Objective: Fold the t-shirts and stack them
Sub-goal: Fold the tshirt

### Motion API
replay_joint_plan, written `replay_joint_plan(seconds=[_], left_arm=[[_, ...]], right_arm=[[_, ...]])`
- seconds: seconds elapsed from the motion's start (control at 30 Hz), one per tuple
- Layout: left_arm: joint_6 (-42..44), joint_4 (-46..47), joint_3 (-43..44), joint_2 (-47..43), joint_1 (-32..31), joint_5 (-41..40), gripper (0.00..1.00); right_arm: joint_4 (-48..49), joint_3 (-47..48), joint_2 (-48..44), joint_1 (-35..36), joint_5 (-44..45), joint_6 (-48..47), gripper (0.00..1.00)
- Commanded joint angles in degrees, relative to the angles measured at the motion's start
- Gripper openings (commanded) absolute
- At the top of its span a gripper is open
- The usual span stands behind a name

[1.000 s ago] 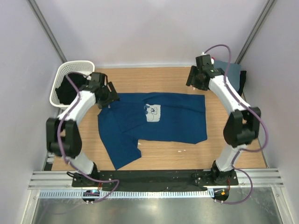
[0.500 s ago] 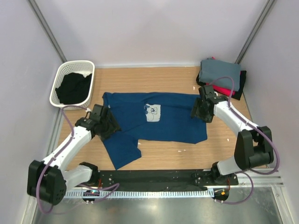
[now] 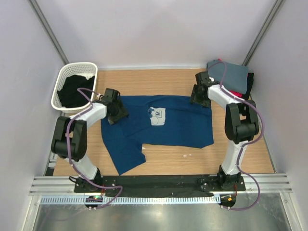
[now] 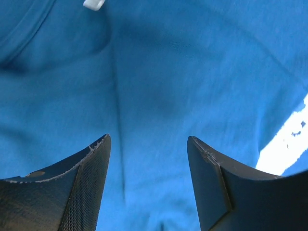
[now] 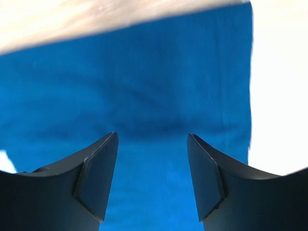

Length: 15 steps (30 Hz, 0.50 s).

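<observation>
Jaws of the left gripper [image 4: 147, 138] and the right gripper [image 5: 152, 135] were held apart, nothing gripped, above the navy blue t-shirt [image 3: 178, 125] spread on the table [image 3: 163, 79].

We take this for a robotics lab test cell, not a home. Plain white panels [image 3: 154, 29] close it in at 9, 12 and 3 o'clock, framed by bare metal posts [image 3: 48, 31]. At 6 o'clock a cabled left arm [image 3: 72, 139] and right arm [image 3: 238, 125] stand on a black plate [image 3: 163, 182] over aluminium rails [image 3: 48, 185]. The wooden tabletop [image 3: 163, 159] carries props: a navy t-shirt [image 3: 178, 125] at centre and a white basket [image 3: 77, 65] at 10 o'clock.
</observation>
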Motion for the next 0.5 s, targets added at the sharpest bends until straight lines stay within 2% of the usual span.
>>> replay_joint_plan(seconds=[0.0, 0.13, 0.47], left_arm=[[3.7, 4.4, 4.4, 4.4, 0.4, 0.4, 0.66], [4.5, 4.7, 7.2, 11.1, 1.3, 1.1, 0.64], [5.0, 5.8, 11.1, 17.5, 2.1, 4.8, 0.61]], right_arm=[[1.0, 4.2, 3.8, -0.8, 2.8, -2.2, 0.65], [1.0, 7.1, 9.2, -3.0, 1.6, -2.1, 0.65], [1.0, 17.0, 18.2, -5.8, -0.9, -4.7, 0.65]])
